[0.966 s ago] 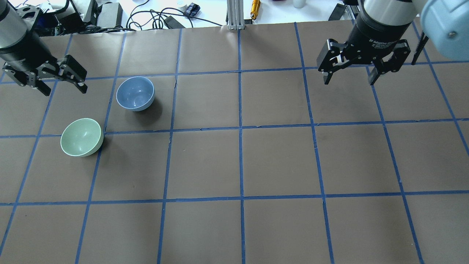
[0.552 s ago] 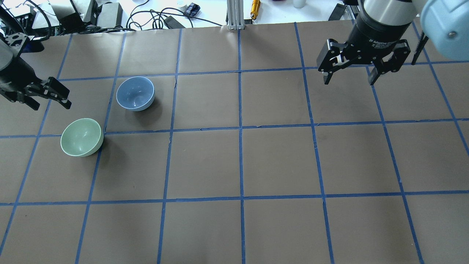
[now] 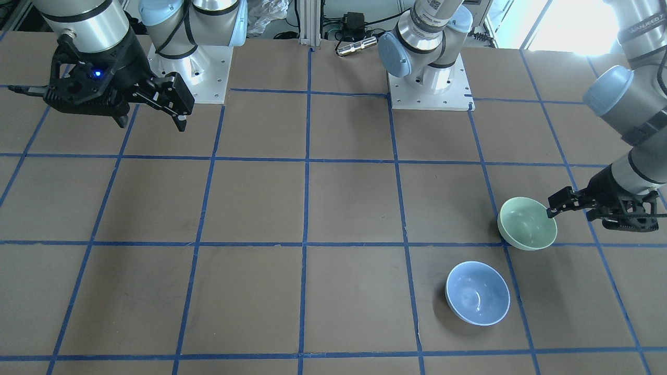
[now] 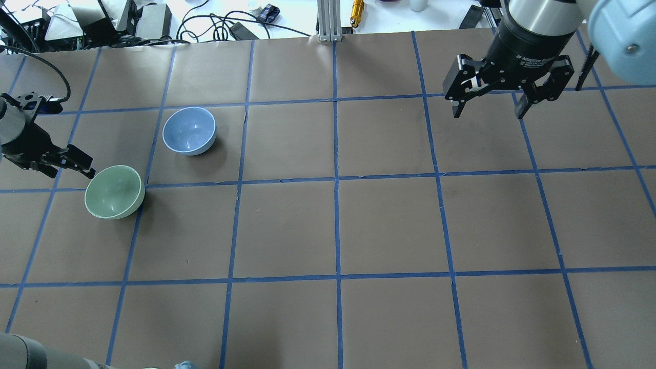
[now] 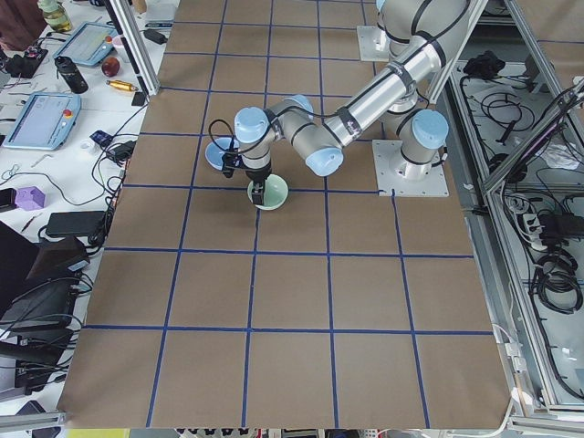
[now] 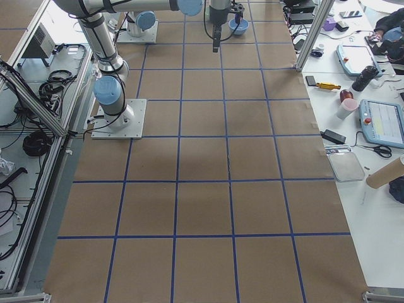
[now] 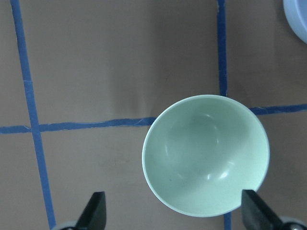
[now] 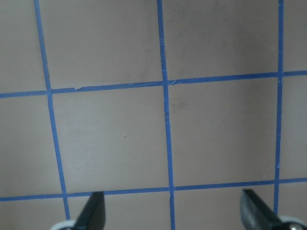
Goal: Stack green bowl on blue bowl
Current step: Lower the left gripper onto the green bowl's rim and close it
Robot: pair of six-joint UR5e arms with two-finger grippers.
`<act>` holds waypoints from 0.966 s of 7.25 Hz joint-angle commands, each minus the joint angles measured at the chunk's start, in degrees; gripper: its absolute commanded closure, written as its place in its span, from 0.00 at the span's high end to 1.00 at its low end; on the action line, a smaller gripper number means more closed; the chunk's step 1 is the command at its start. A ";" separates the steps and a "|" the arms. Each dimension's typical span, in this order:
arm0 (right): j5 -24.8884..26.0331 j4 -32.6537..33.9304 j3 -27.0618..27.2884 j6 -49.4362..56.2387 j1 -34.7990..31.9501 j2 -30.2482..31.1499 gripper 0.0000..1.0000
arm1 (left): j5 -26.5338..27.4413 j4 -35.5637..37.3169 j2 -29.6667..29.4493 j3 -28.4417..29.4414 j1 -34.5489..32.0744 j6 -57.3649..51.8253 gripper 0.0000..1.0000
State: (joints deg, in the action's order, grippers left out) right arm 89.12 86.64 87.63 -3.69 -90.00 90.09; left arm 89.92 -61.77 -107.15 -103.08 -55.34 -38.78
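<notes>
On the brown, blue-gridded worktop [image 4: 333, 230], the right gripper [image 4: 487, 114] is seen open, well apart from both bowls. The left gripper [image 4: 70, 169] is spread open just beside the glossy mint green bowl [image 4: 114, 191], which is seated upright near the periwinkle blue bowl [image 4: 189, 130].

Right pincer [image 4: 488, 114], black body: white print "Adaptive", with the rest of the line unclear. Left arm [image 3: 638, 31], silver link: dark lettering, too blurred to read with certainty.

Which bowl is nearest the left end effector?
The green bowl: the left end effector is beside its rim; the blue bowl sits farther off.
</notes>
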 commanded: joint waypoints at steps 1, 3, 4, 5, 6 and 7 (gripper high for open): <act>0.00 0.02 0.00 0.00 0.00 0.00 1.00 | -0.01 4.28 -3.31 -1.33 1.64 -1.65 1.00; 0.00 -0.07 0.00 0.00 0.00 0.00 1.00 | -1.32 4.20 -4.82 -2.98 1.73 -1.39 0.91; 0.00 0.02 0.00 0.00 0.00 0.00 1.00 | -1.33 4.03 -4.65 -3.78 1.82 -1.30 0.66; 0.00 -0.07 0.00 0.00 0.00 0.00 1.00 | -1.41 3.59 -4.65 -3.79 2.17 -1.48 0.30; 0.00 -0.07 0.00 0.00 0.00 0.00 1.00 | -1.41 3.85 -4.65 -3.53 2.34 -1.83 0.15; 0.00 -0.07 0.00 0.00 0.00 0.00 1.00 | -1.41 4.20 -4.65 -3.44 2.35 -2.00 0.06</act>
State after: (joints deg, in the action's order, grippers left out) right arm 89.12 86.58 87.63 -3.69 -90.00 90.09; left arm 88.53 -57.87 -111.79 -106.63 -53.10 -40.52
